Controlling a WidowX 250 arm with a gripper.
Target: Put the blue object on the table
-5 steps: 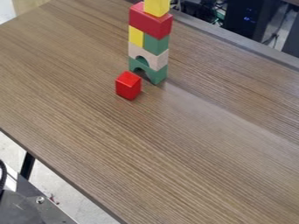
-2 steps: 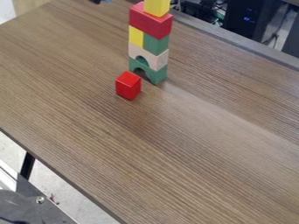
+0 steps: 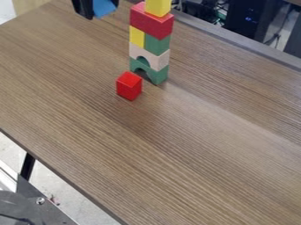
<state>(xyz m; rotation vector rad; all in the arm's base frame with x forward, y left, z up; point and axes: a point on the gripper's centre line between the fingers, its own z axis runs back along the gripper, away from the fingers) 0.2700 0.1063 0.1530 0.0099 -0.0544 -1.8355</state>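
Observation:
At the top edge, left of the block tower, the black gripper point(image 3: 95, 6) hangs with its lower part in view. It is shut on the blue object point(image 3: 104, 7), whose lower end shows between the black fingers. Both are above the far part of the brown wooden table point(image 3: 176, 154). The upper part of the gripper and the arm are cut off by the view's edge.
A tower of stacked blocks point(image 3: 152, 23), red, yellow, green and beige, stands just right of the gripper. At its foot, nearer the camera, sits a red block point(image 3: 129, 86). Cables and dark equipment lie beyond the far edge.
The gripper and the blue object have come down into view from the top edge, where only a sliver showed before. The tower and the red block have not moved.

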